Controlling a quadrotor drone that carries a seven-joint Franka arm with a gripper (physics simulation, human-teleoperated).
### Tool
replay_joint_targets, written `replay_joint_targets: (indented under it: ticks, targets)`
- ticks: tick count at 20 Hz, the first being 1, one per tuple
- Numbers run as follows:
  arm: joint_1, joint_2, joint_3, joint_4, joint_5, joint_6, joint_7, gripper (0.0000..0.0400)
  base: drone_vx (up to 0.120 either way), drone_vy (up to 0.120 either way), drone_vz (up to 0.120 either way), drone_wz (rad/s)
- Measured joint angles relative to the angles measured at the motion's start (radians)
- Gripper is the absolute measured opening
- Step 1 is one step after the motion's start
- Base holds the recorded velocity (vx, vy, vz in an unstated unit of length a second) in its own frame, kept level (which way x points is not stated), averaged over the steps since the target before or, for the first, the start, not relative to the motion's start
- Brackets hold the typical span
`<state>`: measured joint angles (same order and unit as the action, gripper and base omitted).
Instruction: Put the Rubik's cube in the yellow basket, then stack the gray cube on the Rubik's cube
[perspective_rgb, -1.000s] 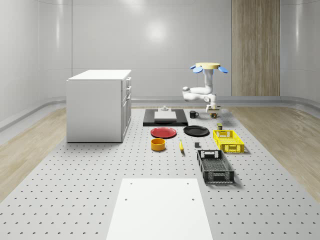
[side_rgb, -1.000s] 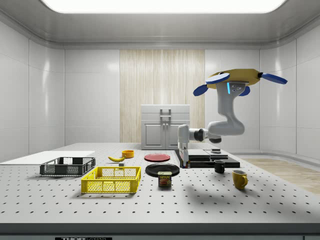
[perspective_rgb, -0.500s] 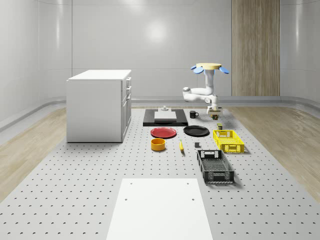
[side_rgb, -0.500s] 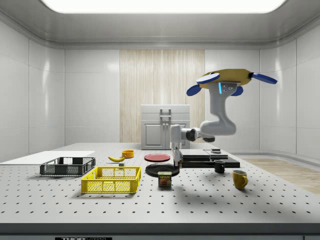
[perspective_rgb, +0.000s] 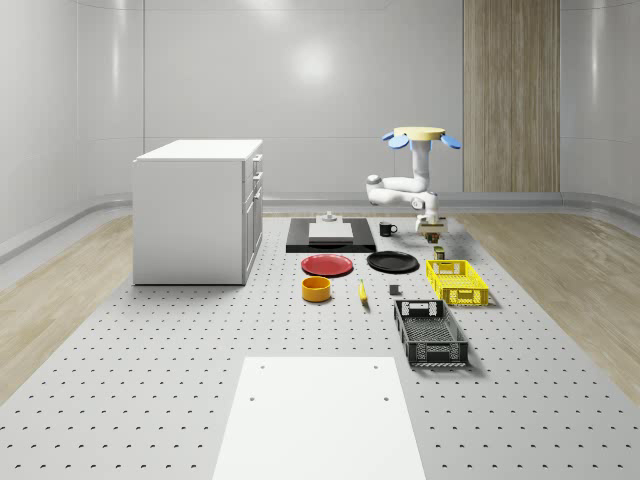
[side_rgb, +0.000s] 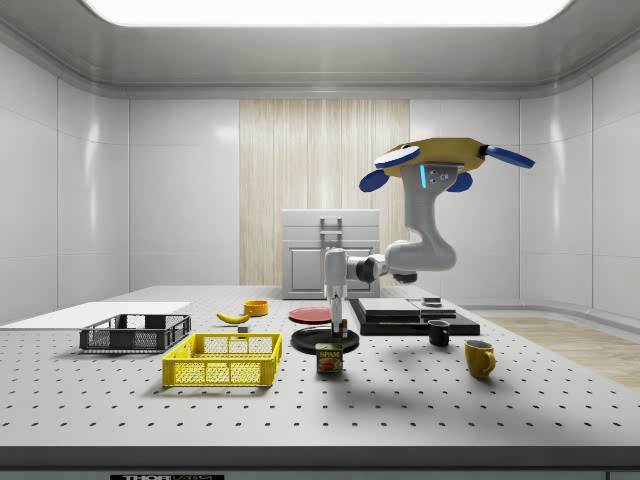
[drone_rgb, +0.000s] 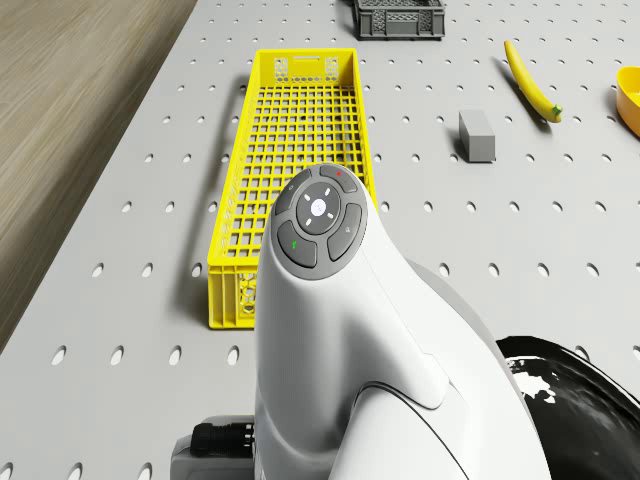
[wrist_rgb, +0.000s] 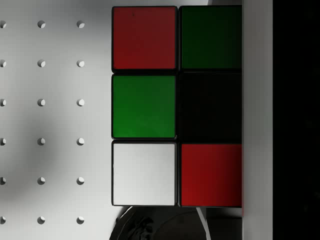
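you're hovering the drone (side_rgb: 437, 160) over the table's (perspective_rgb: 150, 400) far end by the black plate (side_rgb: 325, 342), gripper (side_rgb: 339, 326) hanging just above it gripping the Rubik's cube (wrist_rgb: 176, 106), yellow basket (drone_rgb: 300, 160) sitting nearby, gray cube (drone_rgb: 477, 135) lying beside basket near banana (drone_rgb: 530, 80)

The one readable word is "SPAM", printed in yellow letters on the label of a small tin (side_rgb: 329, 357) that stands on the perforated table (side_rgb: 400, 400) in the side view (just beside the yellow basket (side_rgb: 224, 360)). A dark plate on the table's front edge carries lettering too blurred to make out.
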<state>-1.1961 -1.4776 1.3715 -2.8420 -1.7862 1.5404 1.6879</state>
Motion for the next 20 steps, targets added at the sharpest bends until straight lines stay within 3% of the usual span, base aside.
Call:
replay_joint_targets:
  ticks: [20]
  targets:
    - [-0.007, -0.033, 0.004, 0.001, 0.014, 0.031, 0.006, 0.0325, 0.12, 0.01, 0.0, 0.0]
